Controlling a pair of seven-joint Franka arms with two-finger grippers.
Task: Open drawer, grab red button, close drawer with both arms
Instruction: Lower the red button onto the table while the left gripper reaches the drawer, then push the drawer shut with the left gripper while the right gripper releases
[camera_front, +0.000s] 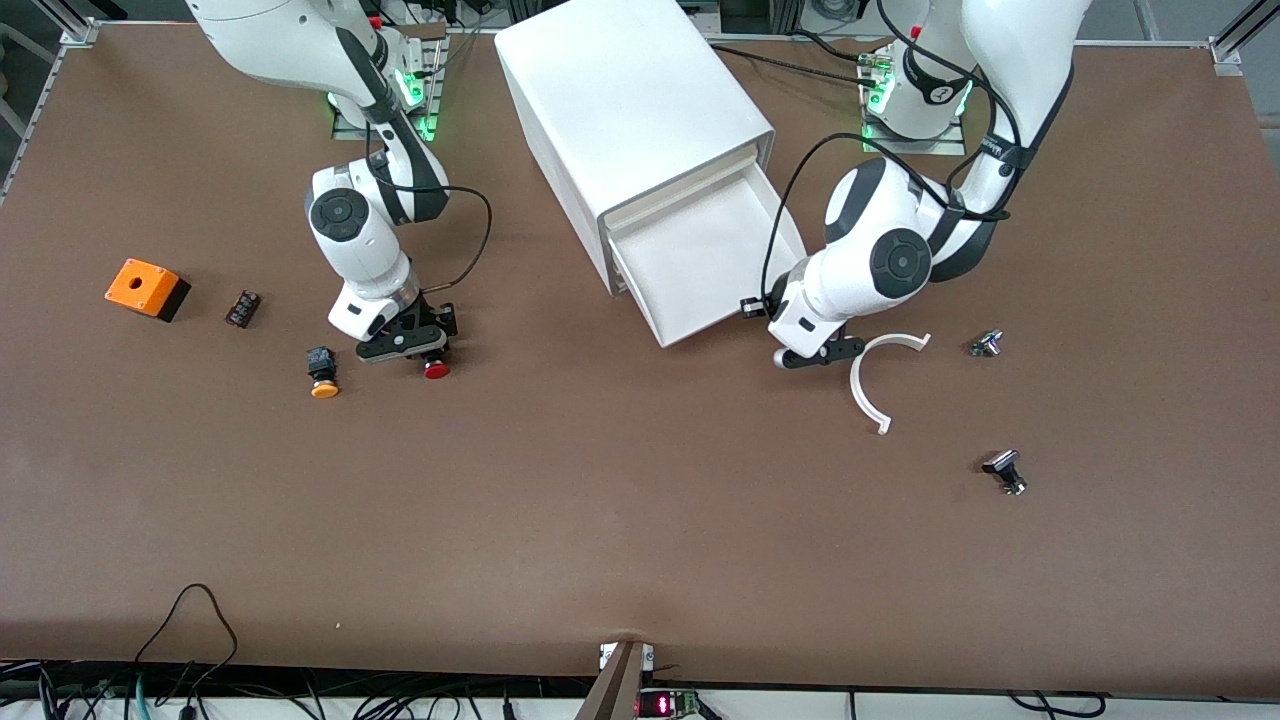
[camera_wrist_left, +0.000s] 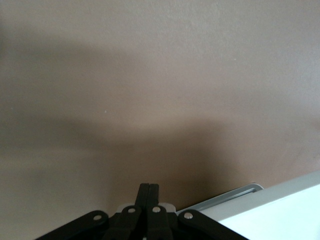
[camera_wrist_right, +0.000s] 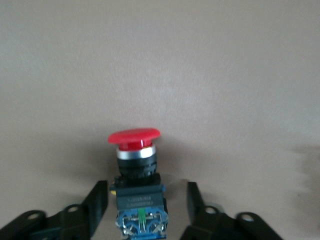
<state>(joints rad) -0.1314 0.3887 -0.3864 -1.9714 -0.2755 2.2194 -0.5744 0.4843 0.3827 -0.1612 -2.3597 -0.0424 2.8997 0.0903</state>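
Right pincer (camera_front: 405, 343) is down low at the counter (camera_front: 600, 520), spread open, with the red button (camera_front: 436, 369) lying on its side between its two fingers (camera_wrist_right: 97, 200). In the right wrist view the fingers stand apart from the button's (camera_wrist_right: 137, 175) body on both sides, so no squeeze. An orange-capped button (camera_front: 322, 372) lies just beside it, toward the right arm's end of the counter, with a small black block (camera_front: 243, 307) and an orange box (camera_front: 146, 288) farther along that way.

The drawer (camera_front: 700, 265) sits pulled out of the white cabinet (camera_front: 630, 120), and its inside looks bare. Left pincer (camera_front: 812, 353) hangs just off the drawer's front corner, and its fingers (camera_wrist_left: 148, 200) are pressed flat together on nothing. Near it lies a white curved strip (camera_front: 872, 385), with two small metal parts (camera_front: 986, 343) (camera_front: 1005, 470) toward the left arm's end.
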